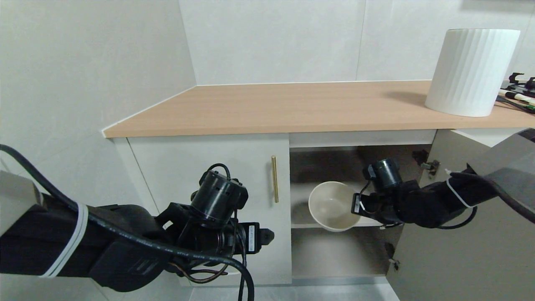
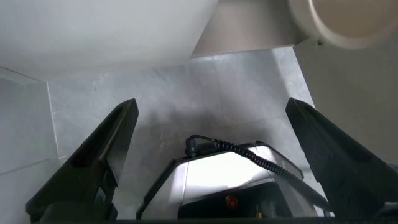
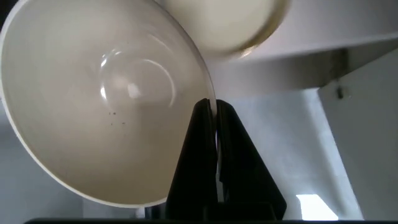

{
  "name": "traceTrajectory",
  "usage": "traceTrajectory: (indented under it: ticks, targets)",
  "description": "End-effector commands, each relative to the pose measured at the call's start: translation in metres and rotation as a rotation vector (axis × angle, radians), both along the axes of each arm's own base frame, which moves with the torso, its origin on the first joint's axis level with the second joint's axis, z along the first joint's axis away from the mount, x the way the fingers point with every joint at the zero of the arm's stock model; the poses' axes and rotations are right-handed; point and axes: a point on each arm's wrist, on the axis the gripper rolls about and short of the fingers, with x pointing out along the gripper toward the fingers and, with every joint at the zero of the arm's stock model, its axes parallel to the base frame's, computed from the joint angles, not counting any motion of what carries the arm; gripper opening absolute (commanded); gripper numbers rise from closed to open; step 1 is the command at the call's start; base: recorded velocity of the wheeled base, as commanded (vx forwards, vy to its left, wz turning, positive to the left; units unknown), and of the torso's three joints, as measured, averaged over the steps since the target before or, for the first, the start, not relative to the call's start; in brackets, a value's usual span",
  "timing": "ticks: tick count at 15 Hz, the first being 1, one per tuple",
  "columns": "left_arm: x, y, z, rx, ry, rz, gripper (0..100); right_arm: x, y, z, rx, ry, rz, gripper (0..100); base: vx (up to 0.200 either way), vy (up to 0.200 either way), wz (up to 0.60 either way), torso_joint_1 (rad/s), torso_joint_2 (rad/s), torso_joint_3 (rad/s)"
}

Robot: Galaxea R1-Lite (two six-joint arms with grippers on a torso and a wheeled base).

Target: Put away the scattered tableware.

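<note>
Cable loops and the wrist housing hide most of the left gripper (image 1: 262, 236) in the head view, low in front of the closed cabinet door (image 1: 200, 159), so its tips are hard to read from up here. The left wrist view settles it: fingers (image 2: 99, 168) splayed wide apart, nothing between them, just grey floor and a white-and-black machine below. Up in that view's corner sits a pale round shape (image 2: 348, 18), cut off by the edge; whether that is the bowl, I cannot tell.

Past the brass handle (image 1: 274, 179) we reach the open compartment, and there's the bowl (image 1: 332, 205), cream-coloured, tipped on its side with the hollow facing the head camera, right at the front of the shelf (image 1: 299, 196). Whether its lower rim rests on the shelf edge is not clear.

The right gripper (image 1: 356, 207) meets it at the rim, and the head view buries the fingers behind the wrist. The right wrist view shows them pinched tight on the bowl's rim, one finger inside, one outside. Beyond the rim, another pale rounded form (image 3: 224, 25) is half cut off; I cannot identify it.

Further right, the open door (image 1: 459, 251) runs out of frame. On the countertop (image 1: 271, 108) stands a white ribbed cylinder (image 1: 472, 71), with dark clutter (image 1: 520, 94) clipped at the edge.
</note>
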Motion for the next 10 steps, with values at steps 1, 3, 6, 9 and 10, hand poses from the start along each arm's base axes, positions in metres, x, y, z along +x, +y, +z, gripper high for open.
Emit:
traceTrajectory:
  ticks: [1, 3, 6, 9, 10]
  targets:
    - [0.0, 0.0, -0.001, 0.001, 0.001, 0.001, 100, 0.017, -0.01, -0.015, 0.004, 0.014, -0.055, 0, 0.0, 0.0, 0.0, 0.0, 0.0, 0.0]
    - [0.0, 0.0, -0.001, 0.001, 0.001, 0.001, 100, 0.031, -0.02, -0.013, 0.042, -0.01, -0.118, 0, 0.0, 0.0, 0.0, 0.0, 0.0, 0.0]
    - [0.001, 0.0, -0.002, 0.003, 0.004, 0.001, 100, 0.048, -0.031, -0.019, 0.035, -0.036, -0.204, 0, 0.0, 0.0, 0.0, 0.0, 0.0, 0.0]
    - [0.0, 0.0, -0.001, 0.002, 0.003, 0.001, 100, 0.059, -0.029, -0.03, 0.042, -0.036, -0.235, 0, 0.0, 0.0, 0.0, 0.0, 0.0, 0.0]
    - [0.0, 0.0, -0.001, 0.002, 0.003, 0.001, 100, 0.061, -0.029, -0.032, 0.041, -0.034, -0.236, 0, 0.0, 0.0, 0.0, 0.0, 0.0, 0.0]
